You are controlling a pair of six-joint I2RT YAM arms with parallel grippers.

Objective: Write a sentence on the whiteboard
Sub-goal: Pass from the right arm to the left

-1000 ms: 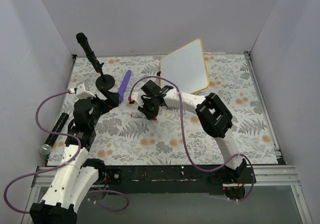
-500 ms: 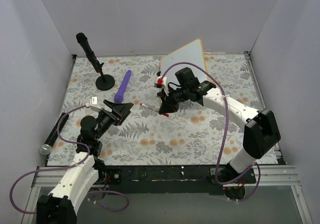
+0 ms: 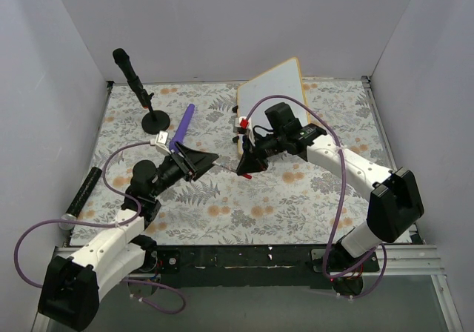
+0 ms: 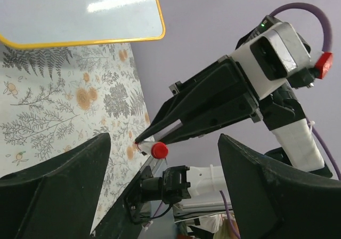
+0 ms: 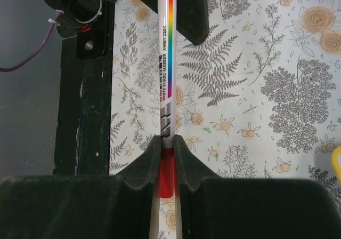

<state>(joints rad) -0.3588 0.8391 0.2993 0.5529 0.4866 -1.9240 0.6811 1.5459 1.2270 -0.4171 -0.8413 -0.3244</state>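
Note:
The whiteboard (image 3: 272, 98) stands tilted at the back, a white face with a yellow-orange rim; in the left wrist view the whiteboard (image 4: 80, 9) fills the top left. I see no sentence on its face. My right gripper (image 3: 244, 169) is shut on a white marker (image 5: 166, 57) with red ends, held level above the table and pointing left. My left gripper (image 3: 211, 161) is open, its fingers (image 4: 53, 191) standing wide on either side of the marker's red end (image 4: 158, 151) without touching it. In the right wrist view my right gripper (image 5: 167, 138) clamps the marker near its red part.
A black microphone on a round stand (image 3: 154, 122) stands back left, with a purple object (image 3: 182, 127) lying beside it. A black cylinder (image 3: 81, 191) lies at the table's left edge. Purple cables loop over both arms. Grey walls close in three sides.
My right arm rose with the marker. My left gripper came right to the marker's red end, and its jaws narrowed a little.

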